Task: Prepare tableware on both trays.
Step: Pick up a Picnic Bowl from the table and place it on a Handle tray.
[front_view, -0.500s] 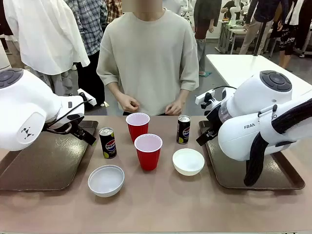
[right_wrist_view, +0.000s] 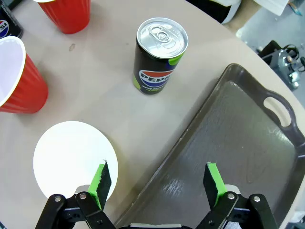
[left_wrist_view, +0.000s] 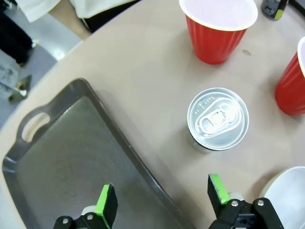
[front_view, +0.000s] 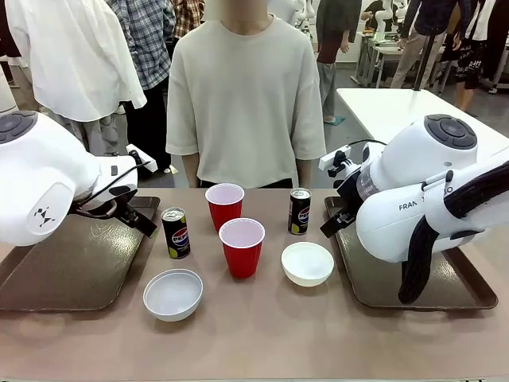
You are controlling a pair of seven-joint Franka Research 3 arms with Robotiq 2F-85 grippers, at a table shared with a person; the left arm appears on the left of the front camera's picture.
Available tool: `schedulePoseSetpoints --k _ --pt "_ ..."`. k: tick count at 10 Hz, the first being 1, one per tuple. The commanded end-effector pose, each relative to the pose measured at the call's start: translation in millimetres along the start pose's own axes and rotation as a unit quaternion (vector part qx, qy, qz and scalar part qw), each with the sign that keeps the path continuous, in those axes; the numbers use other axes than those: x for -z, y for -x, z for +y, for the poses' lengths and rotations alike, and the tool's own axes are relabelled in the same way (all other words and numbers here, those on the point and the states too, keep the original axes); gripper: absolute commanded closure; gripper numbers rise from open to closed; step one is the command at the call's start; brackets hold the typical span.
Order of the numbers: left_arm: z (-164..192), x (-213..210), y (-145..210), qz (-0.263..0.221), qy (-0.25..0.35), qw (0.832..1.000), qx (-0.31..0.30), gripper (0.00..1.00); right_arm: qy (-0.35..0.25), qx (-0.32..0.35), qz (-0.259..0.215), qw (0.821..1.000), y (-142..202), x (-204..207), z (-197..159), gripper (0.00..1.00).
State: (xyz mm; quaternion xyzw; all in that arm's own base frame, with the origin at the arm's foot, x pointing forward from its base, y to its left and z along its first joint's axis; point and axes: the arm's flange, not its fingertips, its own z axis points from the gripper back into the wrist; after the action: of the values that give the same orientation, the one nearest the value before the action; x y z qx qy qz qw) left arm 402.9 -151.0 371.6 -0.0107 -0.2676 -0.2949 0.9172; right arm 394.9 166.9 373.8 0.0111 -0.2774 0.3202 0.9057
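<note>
- Beige counter [front_view: 262,338] between you and the person [front_view: 246,95] carries all six pieces. None is on a tray yet: the left tray [front_view: 64,274] and the right tray [front_view: 374,290] lie bare at the two ends.
- Your left fingers [left_wrist_view: 105,202] are spread wide and hold nothing. They hang over the left tray's inner rim, with the left Pepsi can [left_wrist_view: 217,119] upright on the counter just ahead.
- Your right fingers [right_wrist_view: 99,186] are just as wide and empty, one above the right bowl [right_wrist_view: 71,160] and the other above the right tray. The right Pepsi can [right_wrist_view: 159,55] stands beyond them.
- Mid-counter stand the far red cup [front_view: 224,206] and the near red cup [front_view: 242,247]; the left bowl [front_view: 172,294] sits nearest you.
- Slim cans probably tip easily: if you come in off-centre, one finger may shove the can over before the other closes.
- The near red cup stands close to the left Pepsi can, so a wide finger could clip it, and such a light cup would likely topple or slide.
- If you lower the left fingers where they hang, they could strike the tray's rim and shift the tray.
- The shallow bowls offer only a thin rim, so a weak pinch may let one slip.
- If both arms work the middle at once, they may crowd each other.
</note>
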Motion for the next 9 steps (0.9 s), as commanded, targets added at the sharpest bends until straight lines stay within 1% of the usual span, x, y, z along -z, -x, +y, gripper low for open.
schedulePoseSetpoints --k 1,8,9 --pt "0 0 0 0.000 0.000 1.000 0.000 0.00 0.000 0.000 0.000 1.000 0 0 0 0.00" --pt "0 0 0 0.000 0.000 1.000 0.000 0.00 0.000 0.000 0.000 1.000 0 0 0 0.00" --pt "-9 -36 13 0.002 0.013 0.999 0.031 0.00 -0.001 -0.016 0.014 1.000 -1 -28 10 0.00"
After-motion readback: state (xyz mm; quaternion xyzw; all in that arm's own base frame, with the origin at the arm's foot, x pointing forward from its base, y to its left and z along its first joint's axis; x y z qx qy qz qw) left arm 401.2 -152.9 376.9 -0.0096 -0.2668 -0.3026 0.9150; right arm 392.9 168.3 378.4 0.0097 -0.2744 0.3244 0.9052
